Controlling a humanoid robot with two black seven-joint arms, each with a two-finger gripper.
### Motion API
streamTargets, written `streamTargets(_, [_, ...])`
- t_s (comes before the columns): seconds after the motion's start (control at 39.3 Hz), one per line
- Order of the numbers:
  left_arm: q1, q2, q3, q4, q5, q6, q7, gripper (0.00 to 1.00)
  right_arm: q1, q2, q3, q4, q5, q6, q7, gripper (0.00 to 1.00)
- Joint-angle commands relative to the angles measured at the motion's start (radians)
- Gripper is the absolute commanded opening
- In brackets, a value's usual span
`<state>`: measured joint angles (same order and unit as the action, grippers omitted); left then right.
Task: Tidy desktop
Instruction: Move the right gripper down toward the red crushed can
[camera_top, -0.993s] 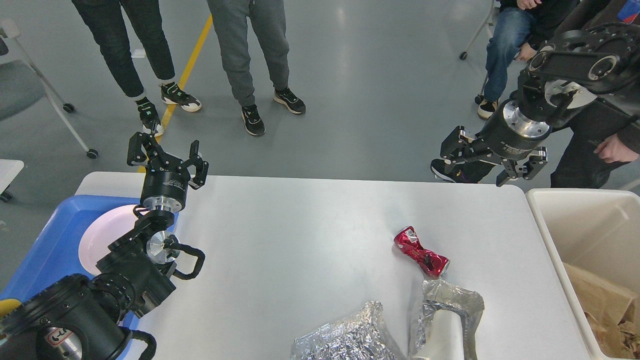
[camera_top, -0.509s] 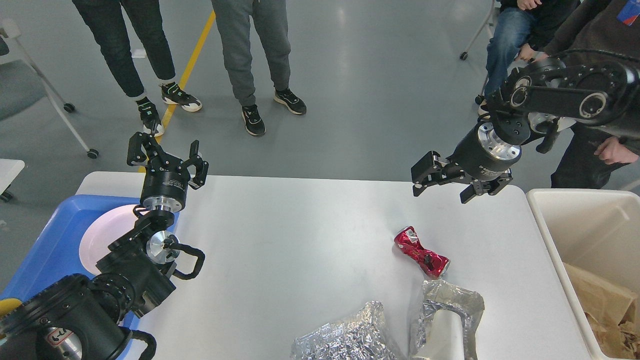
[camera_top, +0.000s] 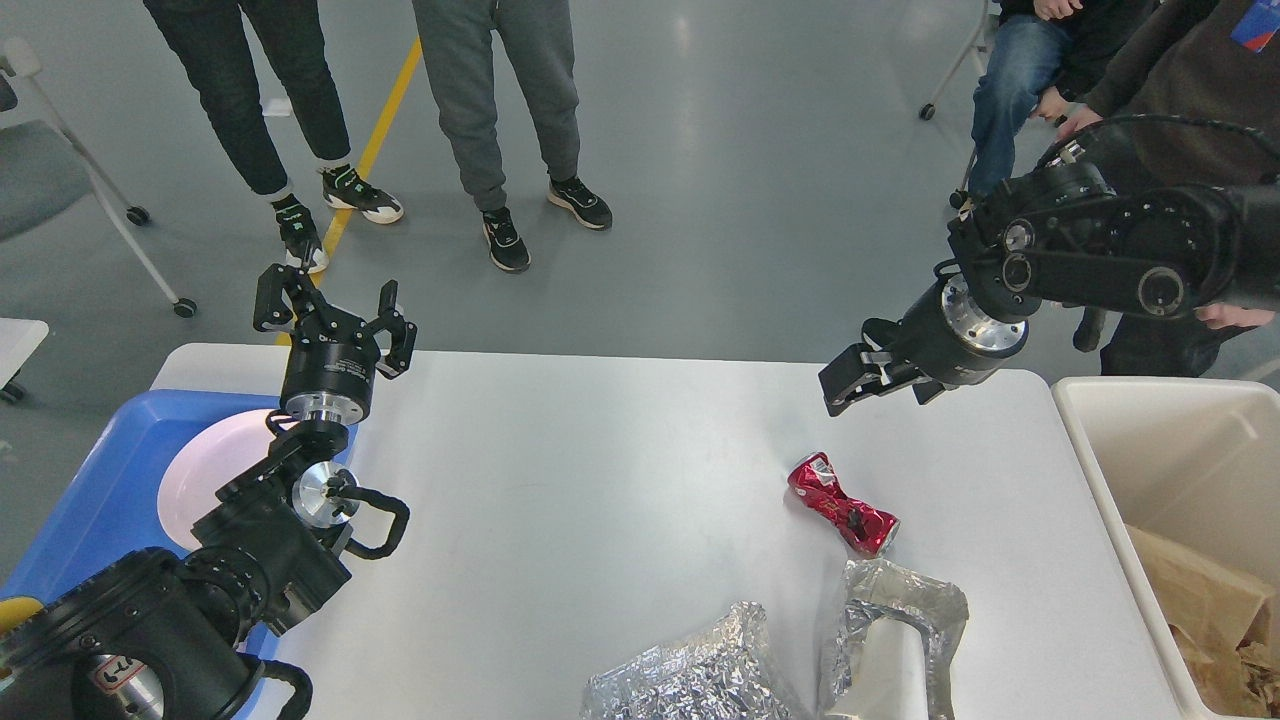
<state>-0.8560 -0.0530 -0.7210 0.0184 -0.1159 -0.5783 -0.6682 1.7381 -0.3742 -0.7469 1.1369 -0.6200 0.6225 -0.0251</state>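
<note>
Wide white desktop (camera_top: 600, 480) filling the middle of the view, rounded far corners toward the grey floor. Cream bin (camera_top: 1165, 440) just beside its right edge, brown crumpled paper (camera_top: 1215, 610) lying inside. Blue tray (camera_top: 95, 500) at the left edge, holding a pale pink plate (camera_top: 200, 470), partly hidden behind the left arm. Two pieces of crumpled silver foil near the front edge: one loose heap (camera_top: 700, 675), one wrapped around a white cup (camera_top: 890, 640), touching or nearly so. Crushed red can (camera_top: 843, 504) lying on its side on the right half of the desktop, just beyond the foil-wrapped cup. Left gripper (camera_top: 330, 305) raised above the far left corner of the desktop, pointing away, fingers spread well apart, holding nothing. Right gripper (camera_top: 845, 385) reaching in from the right, hanging above the desktop beyond the can, apart from it, tilted down and leftward; seen end-on and dark, so spread or closed cannot be told.
</note>
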Motion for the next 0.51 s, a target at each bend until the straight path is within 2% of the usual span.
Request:
streamTargets(0.0, [0.0,-0.001,0.0,0.0,-0.001,0.0,0.001,0.97,-0.002,-0.002,0.0,0.029,-0.05,-0.015,0.001,1.0])
streamTargets(0.48, [0.0,0.001,0.0,0.0,-0.001,0.0,0.001,0.97,-0.057,0.006,0.003,0.035,-0.024,-0.014,-0.007,1.0])
